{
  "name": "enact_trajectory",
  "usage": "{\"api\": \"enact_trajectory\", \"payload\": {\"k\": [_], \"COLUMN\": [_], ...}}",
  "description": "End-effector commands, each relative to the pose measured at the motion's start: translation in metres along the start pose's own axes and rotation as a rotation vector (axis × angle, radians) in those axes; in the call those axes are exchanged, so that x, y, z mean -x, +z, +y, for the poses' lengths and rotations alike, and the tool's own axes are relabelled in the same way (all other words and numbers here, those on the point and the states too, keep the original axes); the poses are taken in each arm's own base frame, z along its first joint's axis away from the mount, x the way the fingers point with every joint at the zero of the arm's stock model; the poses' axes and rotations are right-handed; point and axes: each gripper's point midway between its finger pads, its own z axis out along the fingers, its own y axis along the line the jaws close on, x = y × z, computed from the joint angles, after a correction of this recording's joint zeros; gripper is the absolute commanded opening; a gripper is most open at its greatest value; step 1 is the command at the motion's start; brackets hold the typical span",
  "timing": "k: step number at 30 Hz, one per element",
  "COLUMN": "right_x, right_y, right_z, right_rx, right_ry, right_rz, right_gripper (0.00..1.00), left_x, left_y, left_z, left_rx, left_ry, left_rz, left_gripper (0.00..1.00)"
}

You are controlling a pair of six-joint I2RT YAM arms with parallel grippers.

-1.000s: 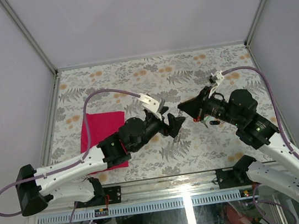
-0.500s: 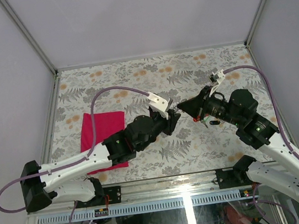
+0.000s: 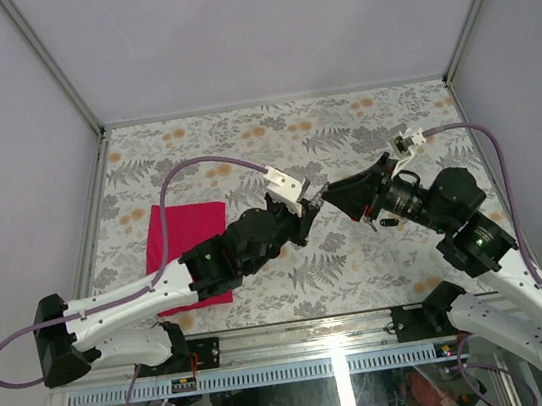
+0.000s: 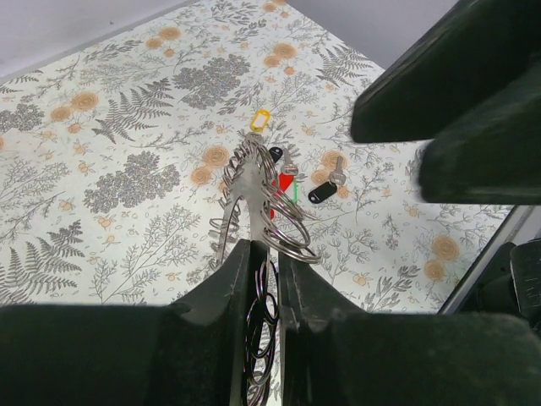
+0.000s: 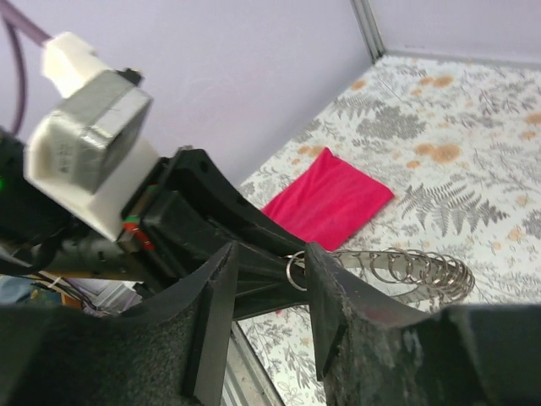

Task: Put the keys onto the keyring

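Though overhead hides grip, wrist view shows left tool [image 4: 264,247] clamping keyring [image 4: 290,235]; right tool [image 5: 270,258] parted.

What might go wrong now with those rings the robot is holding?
The left gripper pinches only one end of the keyring, so the free part might slip or swing. The right gripper has its jaws apart beside it, so it likely gives no support. The keys lie tiny and close together on the table, easy to knock away.
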Motion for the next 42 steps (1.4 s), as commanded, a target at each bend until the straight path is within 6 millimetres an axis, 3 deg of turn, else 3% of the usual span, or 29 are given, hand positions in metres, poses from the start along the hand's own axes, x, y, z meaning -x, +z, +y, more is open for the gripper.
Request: {"api": "enact_trajectory", "payload": {"k": [1, 5, 11, 22, 26, 31, 42], "right_x": [0.028, 0.024, 0.022, 0.009, 0.005, -0.001, -0.004], "right_y": [-0.010, -0.018, -0.033, -0.043, -0.039, -0.026, -0.012], "right_z": [0.032, 0.023, 0.010, 0.013, 0.018, 0.019, 0.011], "right_rx": [0.118, 0.059, 0.014, 0.158, 0.211, 0.259, 0.259], "right_ry": [-0.040, -0.099, -0.347, -0.856, -0.899, -0.897, -0.923], "right_rz": [-0.093, -0.076, -0.069, -0.224, -0.218, -0.174, -0.165], "right_gripper": [0.45, 0.46, 0.57, 0.62, 0.59, 0.47, 0.41], "left_x": [0.029, 0.037, 0.046, 0.052, 0.054, 0.053, 0.052], "left_y": [-0.010, -0.017, -0.030, -0.043, -0.044, -0.042, -0.042], "left_z": [0.005, 0.002, -0.009, -0.029, -0.028, -0.027, -0.023], "left_rx": [0.016, -0.010, -0.097, -0.233, -0.229, -0.217, -0.194], "left_ry": [-0.051, -0.076, -0.090, -0.049, -0.050, -0.057, -0.076], "left_rz": [-0.095, -0.119, -0.144, -0.150, -0.149, -0.146, -0.143], "left_gripper": [0.00, 0.00, 0.00, 0.00, 0.00, 0.00, 0.00]}}
